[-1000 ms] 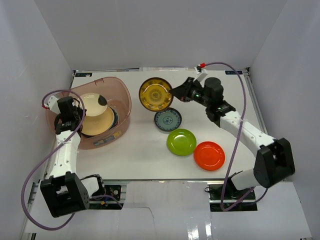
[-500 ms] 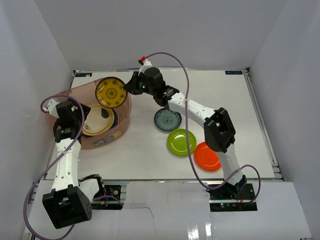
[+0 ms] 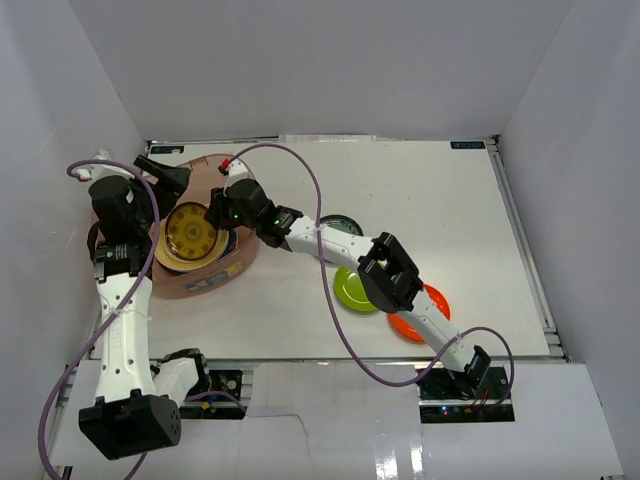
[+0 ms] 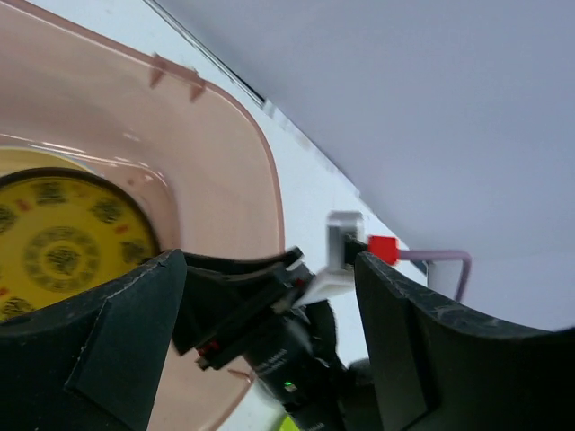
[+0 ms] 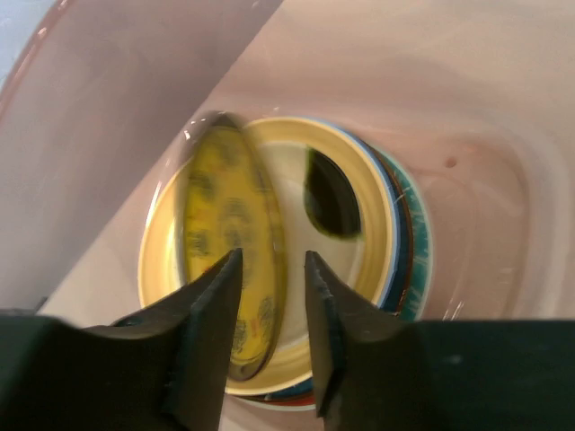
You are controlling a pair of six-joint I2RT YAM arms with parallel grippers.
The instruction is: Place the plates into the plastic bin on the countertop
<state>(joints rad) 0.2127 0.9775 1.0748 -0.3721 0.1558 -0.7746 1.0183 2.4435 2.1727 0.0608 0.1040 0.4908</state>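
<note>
**Drop made into the plastic bin (image 3: 215, 281)**

The orange plate (image 3: 437, 298) and green plate (image 3: 348, 288) are left on the countertop (image 3: 450, 200). The yellow plate (image 3: 189, 232), held outside a second ago, is now seen inside the bin, apparently released by the right gripper (image 5: 272, 260), its jaws just parted. The left gripper (image 4: 269, 260) is spread wide, empty.

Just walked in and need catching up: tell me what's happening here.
The right arm reaches into the plastic bin, jaws slightly parted at a blurred yellow patterned plate, apparently dropping it onto the stack there. The left arm hangs over the bin, jaws wide open, empty. A green plate, an orange plate and a blue-patterned plate lie on the countertop.
</note>
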